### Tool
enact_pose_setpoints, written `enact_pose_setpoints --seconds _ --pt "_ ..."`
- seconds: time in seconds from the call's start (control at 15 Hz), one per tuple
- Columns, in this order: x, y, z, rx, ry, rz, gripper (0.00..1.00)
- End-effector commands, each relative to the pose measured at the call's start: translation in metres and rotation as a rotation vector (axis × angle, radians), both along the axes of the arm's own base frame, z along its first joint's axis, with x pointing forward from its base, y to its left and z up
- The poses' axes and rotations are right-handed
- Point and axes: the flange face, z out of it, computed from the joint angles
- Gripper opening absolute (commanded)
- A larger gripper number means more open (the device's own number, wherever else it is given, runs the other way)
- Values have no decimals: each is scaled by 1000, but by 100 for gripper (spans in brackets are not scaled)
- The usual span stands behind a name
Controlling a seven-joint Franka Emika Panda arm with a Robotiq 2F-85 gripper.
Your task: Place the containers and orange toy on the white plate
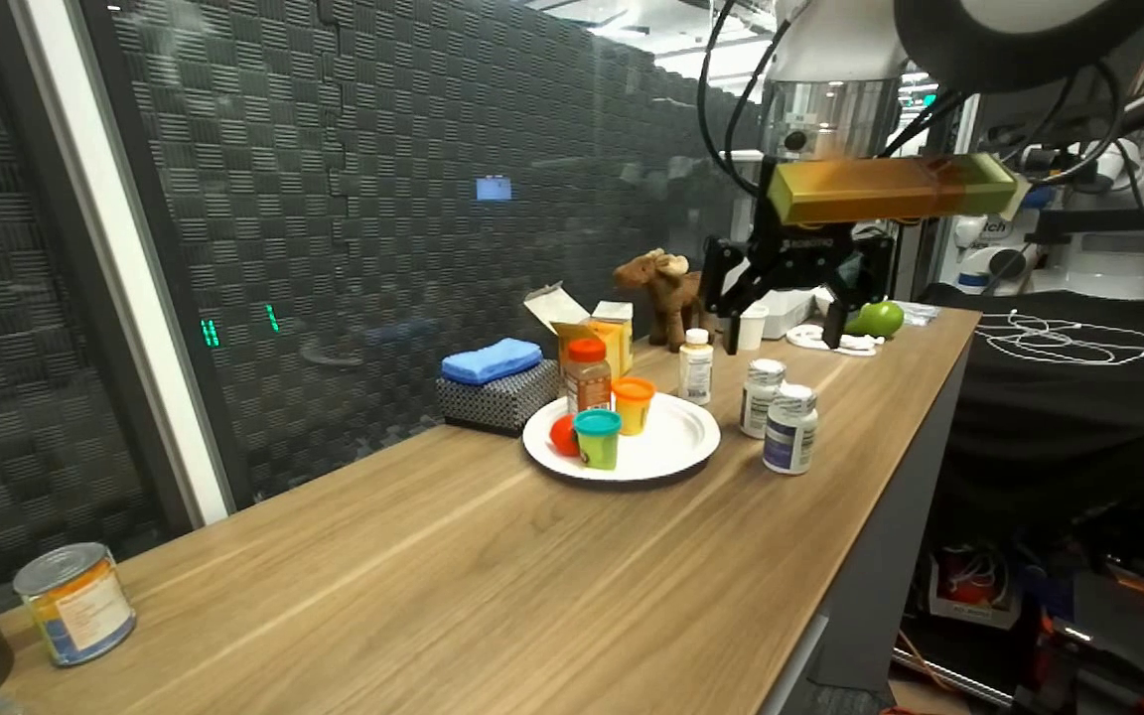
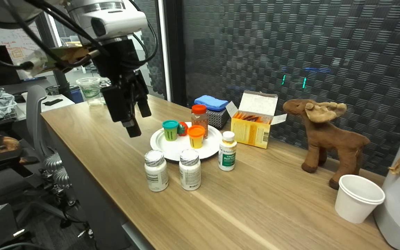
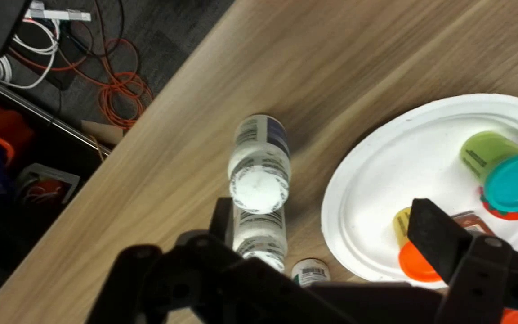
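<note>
- Behind my workspace runs a dark textured wall [image 1: 383, 218]; an exterior view catches a whiteboard [image 2: 16, 55] across the room.
- The countertop [image 1: 453, 596] is long and wood-grained, with a plush moose [image 2: 342, 139] and an open yellow carton [image 2: 250, 133] toward the wall.
- My gripper [image 1: 784, 336] hangs in the air, jaws spread wide, holding nothing. The placing looks unfinished to me, so I'd go down to grasp a white bottle next.
- The white plate [image 1: 676, 432] bears only some of what I was asked to put there; a nudge could slide it, so I'd keep off.
- The spice jar [image 1: 589, 382], tallest on the plate, stands upright.
- Two white pill bottles [image 1: 790, 437] stand near the plate; a low sweep could topple them.
- The green tub [image 1: 598, 445] and orange tub [image 1: 634, 409] stand upright, lidded.
- The orange-red toy [image 1: 562, 437] lies on the plate just beside the green tub; touching or not, I can't tell.
</note>
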Motion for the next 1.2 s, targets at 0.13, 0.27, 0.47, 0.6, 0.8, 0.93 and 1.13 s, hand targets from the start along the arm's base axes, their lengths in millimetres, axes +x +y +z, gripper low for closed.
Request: enact_pose_setpoints --seconds 0.13,0.27,0.47,0.6,0.8,0.93,1.13 --pt "-18 -33 -11 61 -10 -74 100" --pt "-16 -39 -20 106 -5 -75 100" --pt "-10 -46 -31 168 5 -68 100" --pt "-8 -54 -38 173 17 -81 100" --pt "-6 -65 -48 169 40 -95 100" --pt "-4 -70 -53 173 51 -102 100" --pt "-1 -70 -56 175 52 -99 100"
